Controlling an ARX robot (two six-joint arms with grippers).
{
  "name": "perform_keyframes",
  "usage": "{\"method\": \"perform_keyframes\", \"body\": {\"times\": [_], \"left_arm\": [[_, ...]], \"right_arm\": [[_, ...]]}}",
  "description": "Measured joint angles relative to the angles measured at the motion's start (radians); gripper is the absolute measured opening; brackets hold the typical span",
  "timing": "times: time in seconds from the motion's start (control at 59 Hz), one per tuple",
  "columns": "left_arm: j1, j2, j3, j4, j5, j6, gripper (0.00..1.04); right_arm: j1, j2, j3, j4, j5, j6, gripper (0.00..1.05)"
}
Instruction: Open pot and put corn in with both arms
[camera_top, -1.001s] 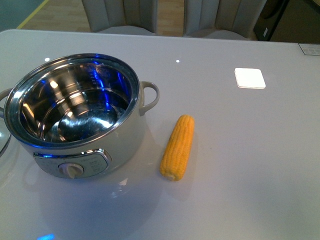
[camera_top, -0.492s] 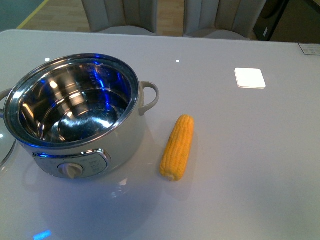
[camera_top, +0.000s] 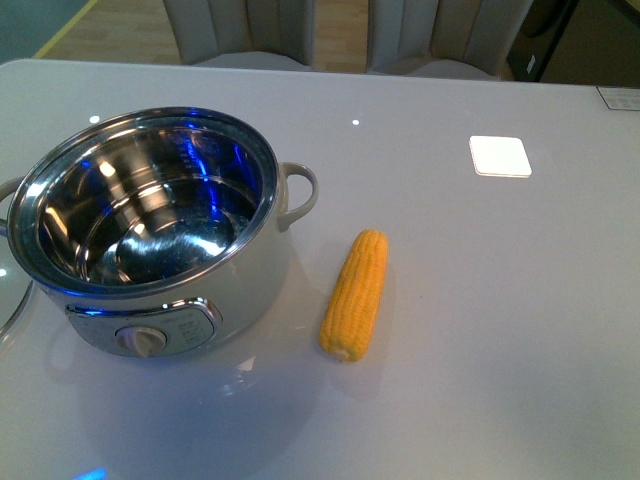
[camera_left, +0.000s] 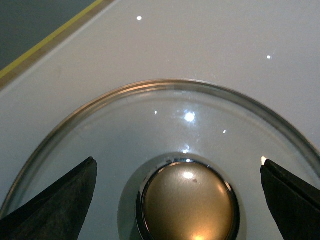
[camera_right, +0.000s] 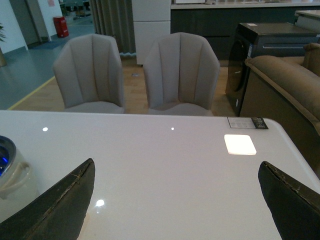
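Note:
The white pot (camera_top: 150, 225) stands open on the left of the table, its steel interior empty, knob panel facing me. The yellow corn (camera_top: 355, 294) lies on the table just right of the pot. The glass lid (camera_left: 150, 130) lies flat on the table left of the pot; only its rim edge (camera_top: 8, 310) shows in the front view. My left gripper (camera_left: 177, 200) is open above the lid, its jaws wide on either side of the round brass knob (camera_left: 187, 202), not touching it. My right gripper (camera_right: 175, 205) is open and empty above bare table; the pot's handle (camera_right: 12, 175) shows beside it.
A white square reflection (camera_top: 499, 155) lies at the back right of the table. Two grey chairs (camera_right: 135, 72) stand behind the far table edge, and a brown sofa (camera_right: 285, 85) to their right. Neither arm shows in the front view.
The lid's rim at the left edge of the front view has shifted slightly. The blue reflection on the table front has moved. Pot and corn have not moved.

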Motion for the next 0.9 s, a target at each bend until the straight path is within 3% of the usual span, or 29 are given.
{"method": "perform_keyframes", "body": {"times": [0.356,0.509,0.899], "left_arm": [[0.065,-0.33,-0.112,-0.158,0.062,-0.024,0.98],[0.095,-0.522,-0.175,-0.268,0.133,-0.044,0.98],[0.036,-1.062,-0.348,-0.497,0.233,-0.112,0.98]], "right_arm": [[0.0,0.0,0.0,0.0,0.0,0.0,0.96],[0.0,0.0,0.0,0.0,0.0,0.0,0.96],[0.0,0.0,0.0,0.0,0.0,0.0,0.96]]}}
